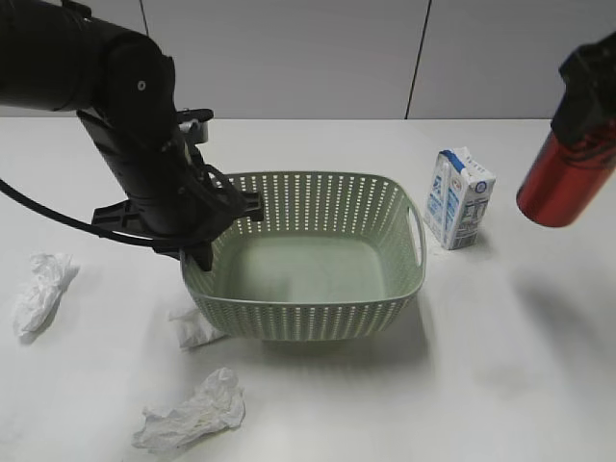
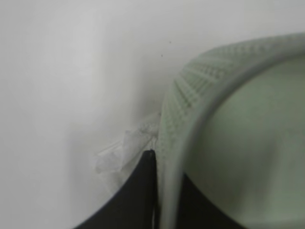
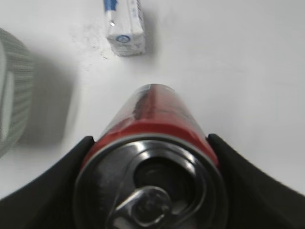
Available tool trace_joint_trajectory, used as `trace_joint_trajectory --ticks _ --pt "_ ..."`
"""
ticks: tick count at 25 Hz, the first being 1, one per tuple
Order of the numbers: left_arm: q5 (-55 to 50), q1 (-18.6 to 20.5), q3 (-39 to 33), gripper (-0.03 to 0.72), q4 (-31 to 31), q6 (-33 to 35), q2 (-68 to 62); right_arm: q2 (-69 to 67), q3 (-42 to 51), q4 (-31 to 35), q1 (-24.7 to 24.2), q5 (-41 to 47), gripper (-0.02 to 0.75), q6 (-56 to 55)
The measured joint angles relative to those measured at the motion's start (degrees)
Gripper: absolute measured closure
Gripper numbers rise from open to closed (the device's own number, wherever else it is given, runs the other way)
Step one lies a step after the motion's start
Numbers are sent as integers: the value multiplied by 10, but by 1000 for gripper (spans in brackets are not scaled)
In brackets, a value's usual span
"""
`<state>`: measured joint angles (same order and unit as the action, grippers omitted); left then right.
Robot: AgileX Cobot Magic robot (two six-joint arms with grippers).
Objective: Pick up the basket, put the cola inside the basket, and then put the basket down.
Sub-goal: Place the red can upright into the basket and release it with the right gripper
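Basket [image 1: 308, 260] held on the desk [image 1: 500, 385] at its left rim, left pincer [image 1: 207, 226] clamped there. Cola [image 1: 566, 178] gripped aloft in closed right pincer [image 3: 152, 157], base tilted down-left; basket lies left, below.

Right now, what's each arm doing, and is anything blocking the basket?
Left gripper clamped on basket rim. Right gripper holds cola aloft, right of basket. Carton stands between them; basket interior empty.

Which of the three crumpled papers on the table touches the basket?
The middle crumpled paper, tucked against the basket at its front-left corner below the left hand. The other two lie apart from it.
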<state>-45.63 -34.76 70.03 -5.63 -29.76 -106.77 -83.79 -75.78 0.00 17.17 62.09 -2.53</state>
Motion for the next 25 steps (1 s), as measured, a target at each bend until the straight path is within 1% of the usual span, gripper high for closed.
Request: trace_joint_trajectory --ticks 2,7,10,12,14,19,25 --pt "1 0 0 690 0 0 -2 1 -41 0 39 18 239 0" --pt "2 0 0 690 -3 0 -6 -3 -97 5 146 12 239 -7" --pt "2 0 0 690 -4 0 -6 -26 -101 5 187 -9 239 -12" --pt "1 0 0 690 -4 0 -6 -53 -101 9 205 -15 239 -16" --pt "1 0 0 690 -4 0 -6 -84 -101 26 214 -21 239 -18" --pt "0 0 0 690 -4 0 -6 -159 -101 77 217 -54 239 -20" --pt "0 0 0 690 -4 0 -6 -218 -101 82 217 -80 239 -4"
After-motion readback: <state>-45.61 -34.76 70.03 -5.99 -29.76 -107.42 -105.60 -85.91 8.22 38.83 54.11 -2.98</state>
